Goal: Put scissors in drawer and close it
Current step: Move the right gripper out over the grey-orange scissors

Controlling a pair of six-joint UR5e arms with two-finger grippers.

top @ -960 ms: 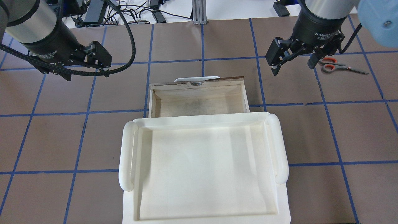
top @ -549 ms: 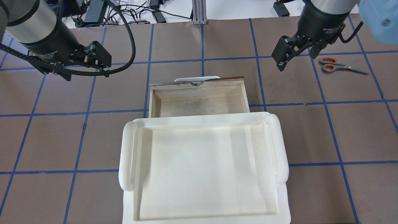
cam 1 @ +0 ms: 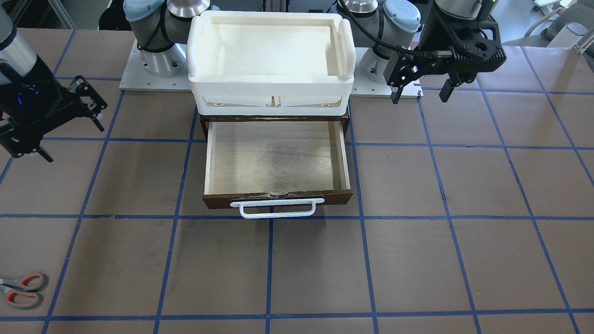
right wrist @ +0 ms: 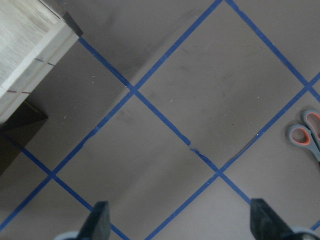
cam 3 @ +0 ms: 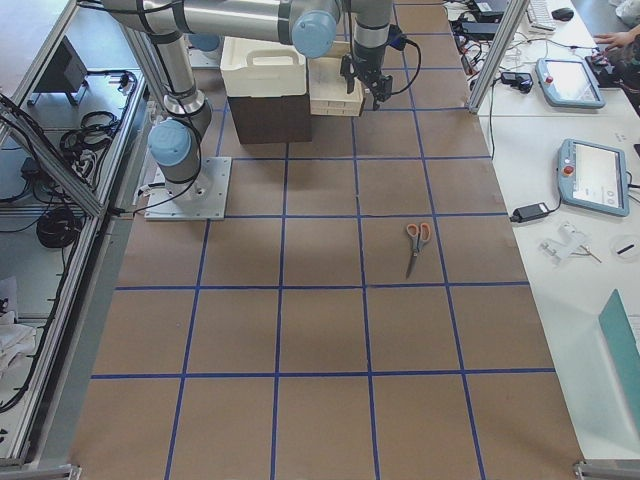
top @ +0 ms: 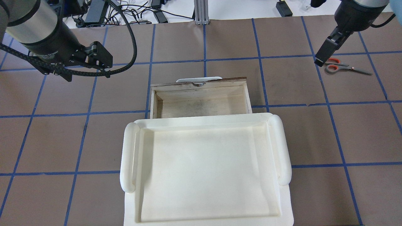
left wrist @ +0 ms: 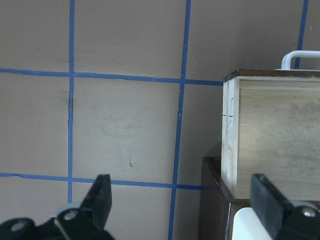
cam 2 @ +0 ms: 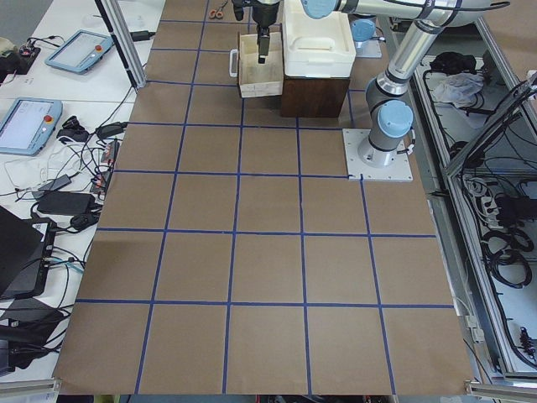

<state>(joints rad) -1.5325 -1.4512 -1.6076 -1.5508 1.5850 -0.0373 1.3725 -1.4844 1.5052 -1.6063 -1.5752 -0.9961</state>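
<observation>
Brown, blue-gridded table (top: 220, 40) — left fingers (left wrist: 98, 199) and right fingers (right wrist: 263, 218) spread wide, empty.

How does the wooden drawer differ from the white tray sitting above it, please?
The drawer is dark brown with a pale plywood interior; the tray is white all over. The drawer has one white bar handle on its front; the tray has rounded side grips. The drawer is pulled out low; the tray rests on the cabinet. Both are rectangular, open-topped and empty.
</observation>
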